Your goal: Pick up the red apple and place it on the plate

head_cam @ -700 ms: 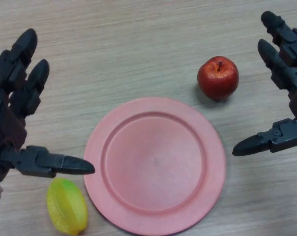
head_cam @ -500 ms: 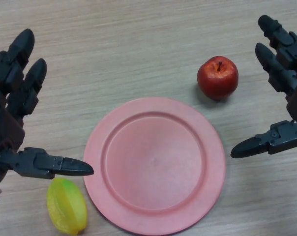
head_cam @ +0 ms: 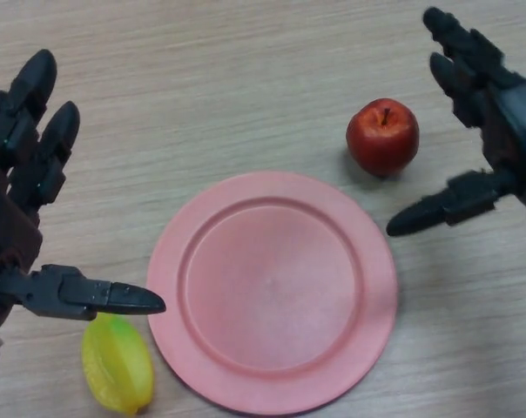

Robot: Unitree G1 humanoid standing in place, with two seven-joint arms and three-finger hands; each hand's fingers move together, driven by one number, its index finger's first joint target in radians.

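The red apple stands upright on the wooden table, just beyond the upper right rim of the pink plate. My right hand is open to the right of the apple, its fingers stretched past the apple's far side and its thumb pointing left below it, not touching it. My left hand is open at the left edge, thumb pointing toward the plate, holding nothing.
A yellow-green star fruit lies at the bottom left, beside the plate and just under my left thumb. The wooden table stretches bare above the plate.
My right hand has moved left and up toward the apple, now bracketing it from the right. The apple, plate and left hand have stayed in place.
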